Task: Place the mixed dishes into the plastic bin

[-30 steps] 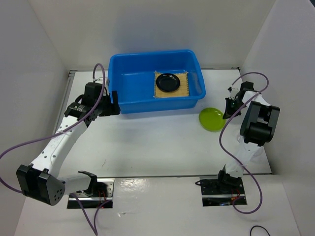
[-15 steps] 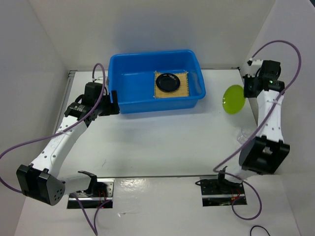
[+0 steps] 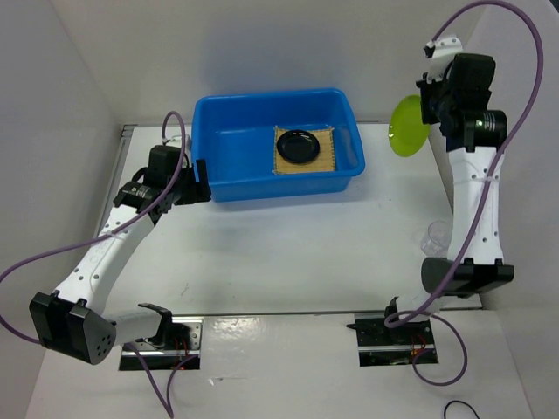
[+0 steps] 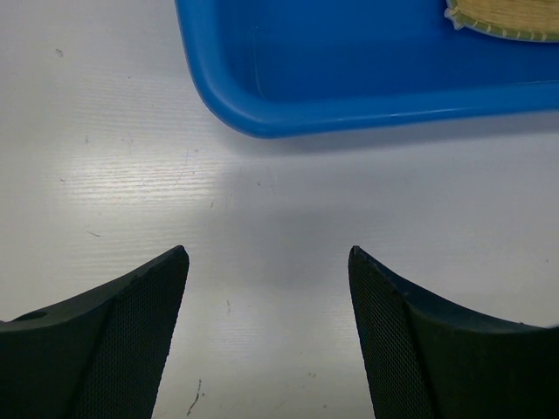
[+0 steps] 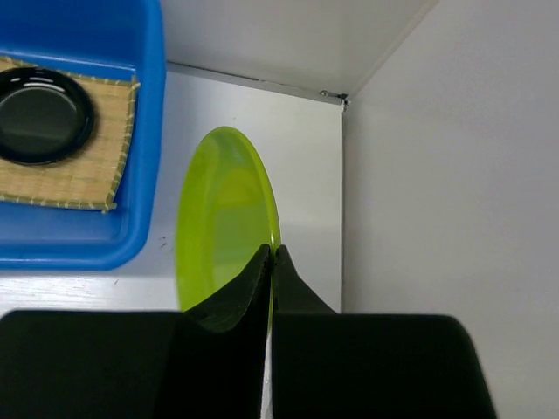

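Top external view: the right gripper (image 3: 427,112) holds the lime-green plate (image 3: 406,127) on edge in the air, to the right of the plastic bin (image 3: 229,187) and above the table. The right wrist view confirms the hold: both fingers are pinched tight on the plate's rim. The left gripper (image 4: 266,262) stands open and empty near the bin's left near corner. Inside the bin, the bamboo mat (image 3: 325,161) lies flat at the right end with the black plate (image 3: 297,145) on it.

Recommendation: carry the plate leftward, clear of the bin's right wall, lower it inside, tilt it toward flat and release low — a rim pinch this narrow may slip if swung.

Condition: the plate is round, thin and glossy, uniform lime, with no visible damage. One clear cup (image 3: 435,234) appears on the table beside the right arm — the second was not located.
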Controlling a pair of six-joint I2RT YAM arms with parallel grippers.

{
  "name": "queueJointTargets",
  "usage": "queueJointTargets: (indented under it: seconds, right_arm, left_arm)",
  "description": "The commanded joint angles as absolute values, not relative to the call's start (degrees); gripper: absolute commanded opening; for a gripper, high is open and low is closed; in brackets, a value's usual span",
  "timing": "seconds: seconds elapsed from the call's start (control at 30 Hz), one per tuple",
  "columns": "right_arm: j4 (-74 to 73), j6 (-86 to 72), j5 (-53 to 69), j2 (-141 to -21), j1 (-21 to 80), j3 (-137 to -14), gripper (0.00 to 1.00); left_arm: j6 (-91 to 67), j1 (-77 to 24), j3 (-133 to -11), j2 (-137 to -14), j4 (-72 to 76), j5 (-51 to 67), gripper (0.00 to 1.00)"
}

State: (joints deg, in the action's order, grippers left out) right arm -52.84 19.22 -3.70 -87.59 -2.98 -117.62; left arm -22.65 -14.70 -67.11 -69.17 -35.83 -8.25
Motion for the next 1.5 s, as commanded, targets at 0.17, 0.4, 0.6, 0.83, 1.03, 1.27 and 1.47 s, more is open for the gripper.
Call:
queueJointTargets:
  seconds: [0.17,0.4,0.6,0.83,1.03,1.27,1.47]
  right_arm:
    - [-59.85,22.93,11.4,-105.54,4.03,-144.89,0.0]
    - [-61.52,24.7,13.36,-122.59,11.5,-157.93,0.0]
    - [-62.23,25.84,14.06,-141.3,15.81,-171.72,0.0]
    - [-54.33,25.31,11.25,-155.65,18.9,-179.82,0.0]
    - [-48.69,25.31,9.49,-160.48,18.9,-179.82,0.0]
    - [-47.38,25.93,4.14,-161.11,17.76,-179.82,0.34]
    - [-53.33,25.74,6.84,-153.2,16.7,-179.82,0.8]
  left_arm:
    - [-23.29,-14.41,-67.41,-69.08,-34.1,-9.66,0.8]
    - [-23.29,-13.89,-66.88,-70.66,-34.1,-11.6,0.8]
    - [-23.29,-13.89,-67.41,-71.81,-34.1,-12.13,0.8]
    - [-23.82,-13.89,-67.41,-74.44,-34.1,-13.18,0.8]
    - [-23.82,-13.89,-67.41,-76.29,-34.1,-13.71,0.8]
    - [-23.82,-13.89,-67.41,-76.82,-34.63,-13.71,0.8]
    - [-23.82,-13.89,-67.41,-76.29,-34.63,-13.71,0.8]
